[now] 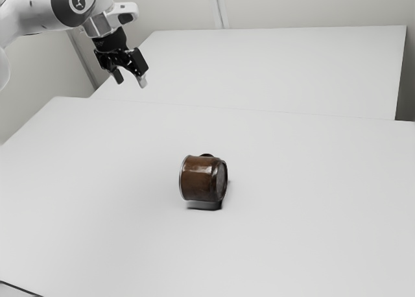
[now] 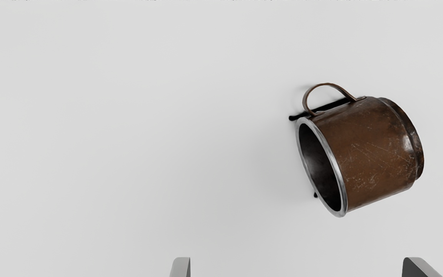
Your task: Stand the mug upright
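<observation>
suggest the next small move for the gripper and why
Probably ease the open gripper across toward the brown metal mug, staying above the table. The mug lies on its side, handle out to one side, and the gripper hangs raised, away from it, with nothing between its fingers.

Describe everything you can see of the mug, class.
The mug lies on its side on the pale table, its mouth toward the exterior view's left. Its scratched, brown wall looks like worn metal. The rim is silvery, the inside dark, the base stepped. A thin, looped handle joins its side. The pincer is clear of it.
</observation>
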